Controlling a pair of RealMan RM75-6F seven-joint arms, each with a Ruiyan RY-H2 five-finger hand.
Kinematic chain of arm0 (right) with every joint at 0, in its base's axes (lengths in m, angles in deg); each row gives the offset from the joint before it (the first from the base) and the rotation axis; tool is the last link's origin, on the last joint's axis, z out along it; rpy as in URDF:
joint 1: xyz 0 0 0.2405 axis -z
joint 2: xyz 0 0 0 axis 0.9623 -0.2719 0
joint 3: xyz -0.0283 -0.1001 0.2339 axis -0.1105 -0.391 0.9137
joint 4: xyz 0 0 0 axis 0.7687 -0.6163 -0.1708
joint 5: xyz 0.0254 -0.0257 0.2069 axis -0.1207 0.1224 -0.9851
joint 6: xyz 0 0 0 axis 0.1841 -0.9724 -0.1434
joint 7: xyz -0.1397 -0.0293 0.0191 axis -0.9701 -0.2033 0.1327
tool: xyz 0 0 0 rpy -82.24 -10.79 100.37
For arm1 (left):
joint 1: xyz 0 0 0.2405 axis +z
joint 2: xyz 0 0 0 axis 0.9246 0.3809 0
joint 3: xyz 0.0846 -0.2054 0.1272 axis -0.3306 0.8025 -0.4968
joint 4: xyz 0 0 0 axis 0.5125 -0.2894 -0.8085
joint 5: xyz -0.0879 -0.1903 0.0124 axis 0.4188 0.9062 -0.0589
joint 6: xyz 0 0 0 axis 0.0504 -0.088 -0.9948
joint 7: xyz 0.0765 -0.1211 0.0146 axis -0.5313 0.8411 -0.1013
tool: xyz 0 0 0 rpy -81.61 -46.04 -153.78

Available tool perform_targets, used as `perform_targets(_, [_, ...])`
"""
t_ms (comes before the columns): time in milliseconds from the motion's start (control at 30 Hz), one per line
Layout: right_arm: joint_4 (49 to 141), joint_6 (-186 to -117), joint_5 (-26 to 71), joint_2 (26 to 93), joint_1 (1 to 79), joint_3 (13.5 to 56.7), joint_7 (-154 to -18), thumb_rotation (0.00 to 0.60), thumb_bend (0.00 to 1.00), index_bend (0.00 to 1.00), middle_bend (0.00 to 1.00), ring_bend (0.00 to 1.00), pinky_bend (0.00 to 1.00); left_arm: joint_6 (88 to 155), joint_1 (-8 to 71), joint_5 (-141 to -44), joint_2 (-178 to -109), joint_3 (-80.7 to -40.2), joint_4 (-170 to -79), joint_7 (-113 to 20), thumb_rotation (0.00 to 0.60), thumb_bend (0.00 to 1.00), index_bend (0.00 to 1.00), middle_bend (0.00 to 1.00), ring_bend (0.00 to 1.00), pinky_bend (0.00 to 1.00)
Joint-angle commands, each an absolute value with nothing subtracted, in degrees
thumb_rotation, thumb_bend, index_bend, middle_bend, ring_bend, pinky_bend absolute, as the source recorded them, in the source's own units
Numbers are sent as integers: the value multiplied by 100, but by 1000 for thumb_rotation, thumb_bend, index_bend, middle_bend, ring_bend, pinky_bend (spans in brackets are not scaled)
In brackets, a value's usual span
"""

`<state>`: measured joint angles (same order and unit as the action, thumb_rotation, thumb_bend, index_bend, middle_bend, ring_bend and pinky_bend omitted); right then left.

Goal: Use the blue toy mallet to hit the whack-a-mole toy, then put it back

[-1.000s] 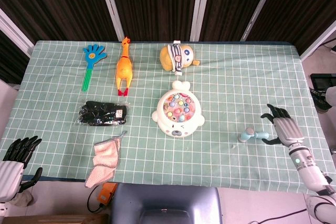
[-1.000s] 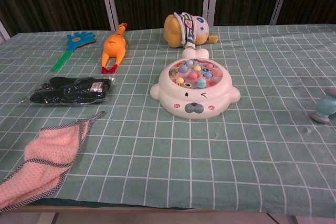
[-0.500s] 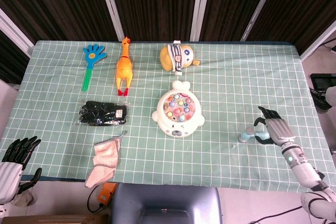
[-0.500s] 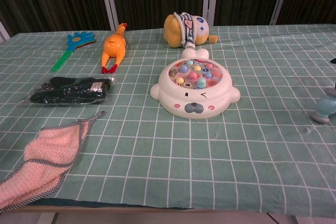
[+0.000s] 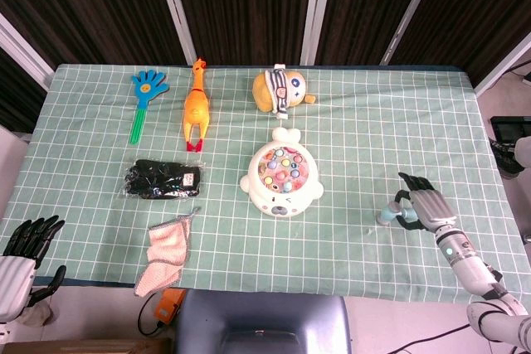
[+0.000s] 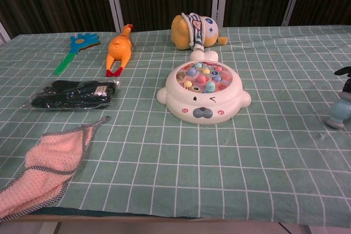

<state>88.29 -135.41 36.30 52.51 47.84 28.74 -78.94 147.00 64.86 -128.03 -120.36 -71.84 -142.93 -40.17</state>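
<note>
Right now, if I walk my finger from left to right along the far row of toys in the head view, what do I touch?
Blue hand-shaped clapper with a green handle → orange rubber chicken → yellow plush toy with a striped band.

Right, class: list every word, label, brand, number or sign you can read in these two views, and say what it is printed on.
None can be read.
The black packet carries a small label, too small to read.
The whack-a-mole toy shows only a drawn face, no letters.
The striped plush toy shows a blue patch mark, no legible text.
</note>
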Motion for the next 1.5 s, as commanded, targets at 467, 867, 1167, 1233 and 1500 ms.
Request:
perform_targets(467, [8810,-13544,3634,5350,4745,2820,-7913,600,551,596,134,0,25,14722,6492,-12827,-12024,-7197,-14287,-3984,600,428,30,38,0,0])
perform_targets(867, [8986,-13694,3671,5328,4790,2747,-8141,600,551,610,135,0,29,14748,6501,-12841,-12009,-7202,-14282,-3948,600,426,31,38,0,0])
perform_targets(1167, [8995,-13768,3652,5350,4826,2711,-8300,600,553,624,145,2,35,14746,6500,-12854,-12009,-7210,-14283,-3951,600,426,31,39,0,0])
perform_targets(1233, [8986,-13764,3640,5356,4825,2714,-8299,600,553,628,148,5,39,14738,6498,-12851,-12010,-7210,-14286,-3959,600,426,30,38,0,0])
perform_targets(1500, [8956,-13839,3630,5373,4854,2723,-8311,600,557,658,180,35,113,14745,6500,-12857,-12012,-7212,-14290,-3967,600,427,31,38,0,0])
